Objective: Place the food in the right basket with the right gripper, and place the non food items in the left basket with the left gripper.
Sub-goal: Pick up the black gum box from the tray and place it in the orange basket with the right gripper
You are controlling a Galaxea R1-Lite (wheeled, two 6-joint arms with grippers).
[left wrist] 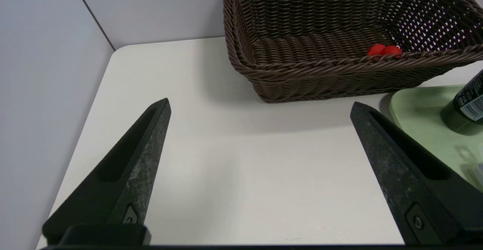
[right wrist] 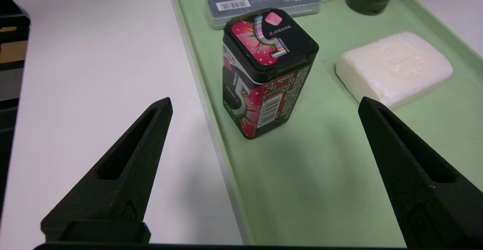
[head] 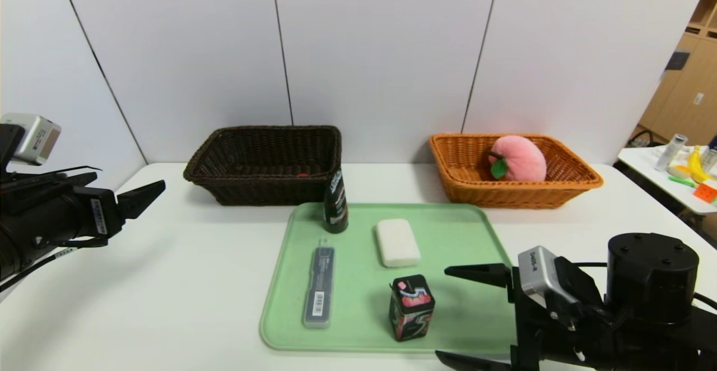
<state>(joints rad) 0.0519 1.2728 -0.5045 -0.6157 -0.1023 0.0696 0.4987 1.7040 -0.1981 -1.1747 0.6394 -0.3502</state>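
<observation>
A green tray (head: 465,236) sits at the centre of a white table (head: 168,281), w/ four items on it: a gum box (head: 411,307) upright near the front edge, a white soap bar (head: 397,241) lying flat behind it, a grey flat case (head: 319,286) lying lengthwise toward the robot's left side, and a dark bottle (head: 335,201) standing at the tray's back edge, just in front of the brown basket (head: 224,161). The right gripper (head: 476,315) hovers low at the tray's front right corner, its fingers spread wide and holding nothing; the right wrist view shows the gum box (right wrist: 266,72) ahead of and between the two tips, not touching either, w/ the soap bar (right wrist: 394,67) beyond. The left gripper (left wrist: 260,106) hangs over bare table at the robot's far left, well apart from the tray, fingers also wide apart and empty, pointed toward the brown basket (left wrist: 264,72). Inside that basket lies a small red item (left wrist: 384,50) against the near wall. The orange basket (head: 571,186), behind the tray's right side, holds a pink plush peach (head: 518,158).
</observation>
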